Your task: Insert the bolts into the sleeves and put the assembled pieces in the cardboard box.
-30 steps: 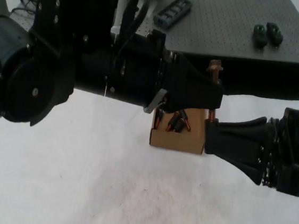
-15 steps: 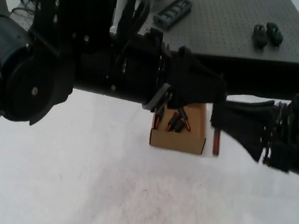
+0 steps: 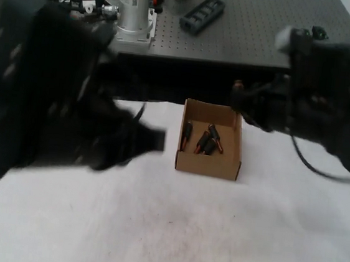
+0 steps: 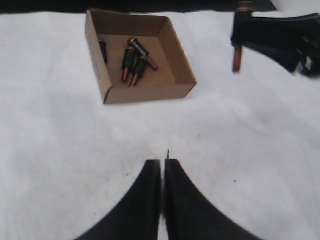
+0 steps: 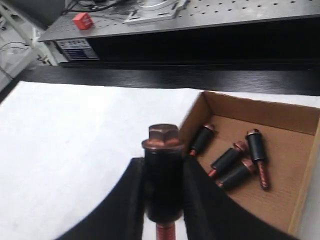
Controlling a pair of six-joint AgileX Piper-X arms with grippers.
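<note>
The assembled piece (image 5: 161, 170) is a copper-coloured hex-flange bolt (image 5: 160, 136) seated through a black sleeve (image 5: 161, 187), with the threaded end protruding below. It is judged light, rigid and smooth on the sleeve, so liable to slip. The best hold is across the sleeve's mid-length, where it is gripped now. It stands upright, clamped between the fingers of the right gripper (image 5: 163, 200). The cardboard box (image 5: 260, 107) lies just ahead of that hand and holds four like pieces (image 5: 235, 160). The left gripper (image 4: 162, 170) is closed on nothing above the white cloth (image 4: 75, 150), with the box beyond its tips.
</note>
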